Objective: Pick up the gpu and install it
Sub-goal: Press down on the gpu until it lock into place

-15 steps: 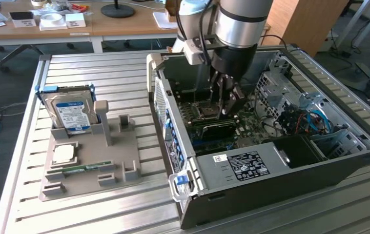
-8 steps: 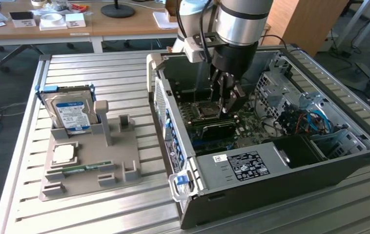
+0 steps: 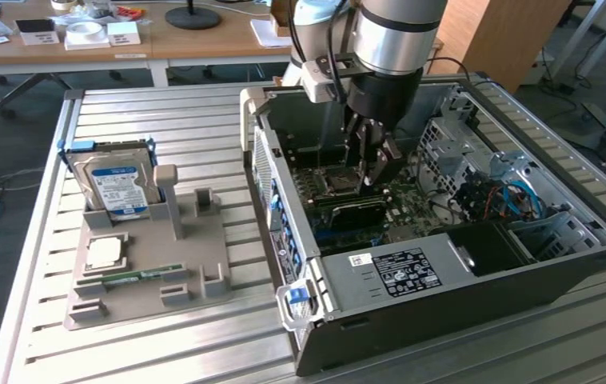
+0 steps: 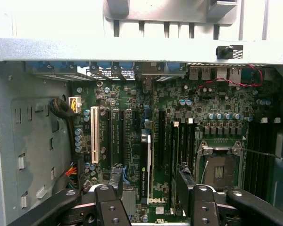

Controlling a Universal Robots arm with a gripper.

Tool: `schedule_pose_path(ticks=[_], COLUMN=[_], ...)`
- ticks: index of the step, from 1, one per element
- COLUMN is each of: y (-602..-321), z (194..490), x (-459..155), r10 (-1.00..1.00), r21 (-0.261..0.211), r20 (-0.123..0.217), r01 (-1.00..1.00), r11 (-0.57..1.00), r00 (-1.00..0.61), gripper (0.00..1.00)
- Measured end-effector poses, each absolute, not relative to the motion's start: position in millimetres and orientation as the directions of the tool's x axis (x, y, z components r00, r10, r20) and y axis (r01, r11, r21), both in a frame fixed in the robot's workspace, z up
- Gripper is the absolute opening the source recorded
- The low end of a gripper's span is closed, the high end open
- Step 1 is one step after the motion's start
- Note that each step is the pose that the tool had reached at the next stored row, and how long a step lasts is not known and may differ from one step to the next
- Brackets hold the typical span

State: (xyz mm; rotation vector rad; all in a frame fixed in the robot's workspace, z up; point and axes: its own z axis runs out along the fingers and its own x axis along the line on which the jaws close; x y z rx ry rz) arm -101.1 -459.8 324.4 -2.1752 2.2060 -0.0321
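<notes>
Wrist view: fingers [image 4: 151, 195] spread open, straddling the gpu [image 4: 146, 169], standing on edge in a slot of the green motherboard [image 4: 132, 117]. Exterior view: arm [image 3: 394, 32] reaching down into the open computer case [image 3: 452, 264], fingers just above the board. Hard drive [image 3: 117, 188] upright in a grey holder [image 3: 143, 272] on the slatted surface [image 3: 133, 120].

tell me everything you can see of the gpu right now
The gpu is a thin flat card standing on edge on the green motherboard inside the open case. From the wrist view it shows its narrow edge, dark with a white strip and small print. It runs parallel to the black slots beside it and appears seated in one. The gripper is open, one finger on each side of the card without clearly touching it. In the exterior view it is a dark slab just below the gripper.
</notes>
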Motion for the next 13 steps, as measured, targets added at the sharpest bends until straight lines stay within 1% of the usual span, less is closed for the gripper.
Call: schedule_pose_path(ticks=[3, 4, 5, 8, 9, 11, 12, 13], y=[-459.8, -459.8, -459.8, -459.8, -459.8, -459.8, -459.8, -459.8], z=[324.4, 324.4, 324.4, 324.4, 324.4, 324.4, 324.4, 324.4], x=[-101.1, -101.1, -101.1, -101.1, -101.1, -101.1, -101.1, -101.1], r10=[-1.0, -1.0, -1.0, -1.0, -1.0, -1.0, -1.0, -1.0], r21=[-0.045, -0.045, -0.045, -0.045, -0.045, -0.045, -0.045, -0.045], r20=[-0.016, -0.016, -0.016, -0.016, -0.016, -0.016, -0.016, -0.016], r01=[-0.999, -0.999, -0.999, -0.999, -0.999, -0.999, -0.999, -0.999], r11=[0.014, 0.014, 0.014, 0.014, 0.014, 0.014, 0.014, 0.014], r00=[-0.014, -0.014, -0.014, -0.014, -0.014, -0.014, -0.014, -0.014], gripper=[0.56, 0.5, 0.5, 0.32, 0.32, 0.2, 0.2, 0.15])
